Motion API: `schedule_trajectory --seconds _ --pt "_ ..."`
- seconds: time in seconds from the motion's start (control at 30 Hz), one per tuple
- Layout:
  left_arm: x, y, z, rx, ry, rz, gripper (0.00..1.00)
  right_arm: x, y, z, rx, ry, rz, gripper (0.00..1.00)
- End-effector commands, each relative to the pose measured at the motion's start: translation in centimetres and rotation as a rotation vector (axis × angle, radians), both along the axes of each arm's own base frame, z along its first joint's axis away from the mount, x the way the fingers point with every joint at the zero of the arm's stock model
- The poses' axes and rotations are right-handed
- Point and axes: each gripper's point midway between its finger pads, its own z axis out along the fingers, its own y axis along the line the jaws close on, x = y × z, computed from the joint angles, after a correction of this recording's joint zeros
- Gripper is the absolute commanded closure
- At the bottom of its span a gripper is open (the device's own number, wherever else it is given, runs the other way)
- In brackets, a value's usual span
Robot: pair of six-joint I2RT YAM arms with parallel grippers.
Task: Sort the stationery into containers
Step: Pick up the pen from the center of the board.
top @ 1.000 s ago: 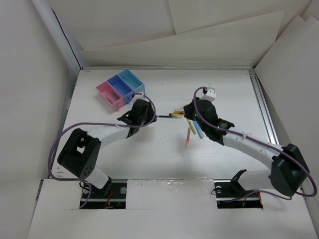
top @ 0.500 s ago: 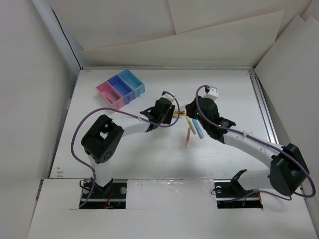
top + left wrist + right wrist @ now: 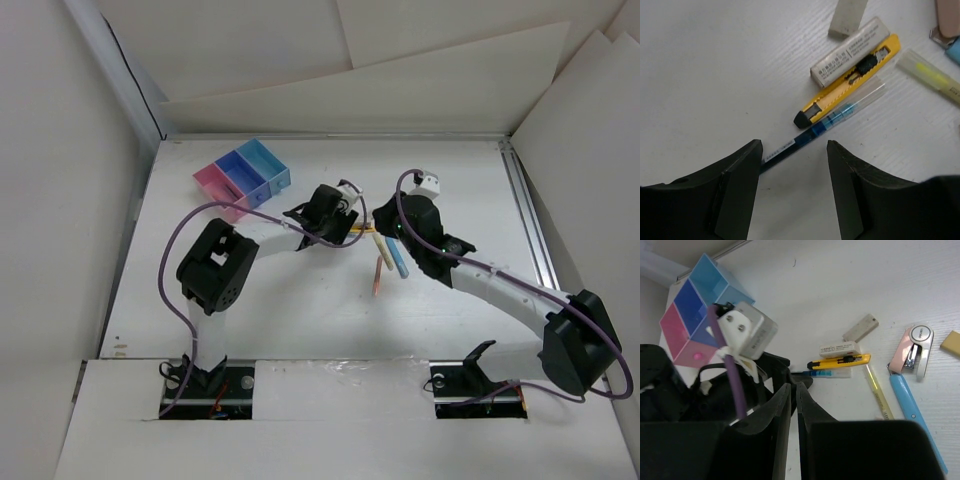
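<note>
Left tool (image 3: 794, 152) half open, empty, straddling pen (image 3: 815, 131) tip: centre over it, lower square, avoid cutter (image 3: 847, 82), close. Right tool (image 3: 792, 390) nearly shut, empty.

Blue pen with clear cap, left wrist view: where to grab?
Take the blue pen by its dark barrel end, from above, jaws across it. That end lies free; the clear end runs beside the yellow utility knife. The open left gripper hangs over the free end.

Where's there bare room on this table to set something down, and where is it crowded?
Bare table lies near, between the two arms, and far right, beside the side rail. The middle is crowded: yellow utility knife, blue pen, labelled eraser, pink stapler and both sets of jaws.
</note>
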Motion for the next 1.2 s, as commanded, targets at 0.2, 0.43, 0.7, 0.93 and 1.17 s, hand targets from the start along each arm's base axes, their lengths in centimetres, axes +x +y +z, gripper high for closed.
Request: schedule_trajectory --seconds 0.2,0.43,0.7,0.93,1.17 --pt "-1.1 -0.5 -1.7 0.046 0.065 -0.081 0.49 0.4 0.1 2.7 0.049 -0.055 0.000 0.84" --pt "-2.5 -0.5 -2.7 0.047 0.131 -0.107 0.71 0.4 0.1 2.7 0.049 -0.055 0.000 0.83" --pt "-5.6 -0.7 -3.6 0.092 0.190 -0.132 0.84 0.4 0.2 2.8 0.057 -0.053 -0.003 0.83" --pt "-8.3 -2.1 -3.5 0.075 0.221 -0.185 0.99 0.2 -0.2 3.1 0.061 -0.063 -0.012 0.83" --pt "-9.1 -4.5 1.4 -0.088 0.188 -0.227 1.00 0.0 -1.9 4.5 0.096 -0.098 -0.086 0.82"
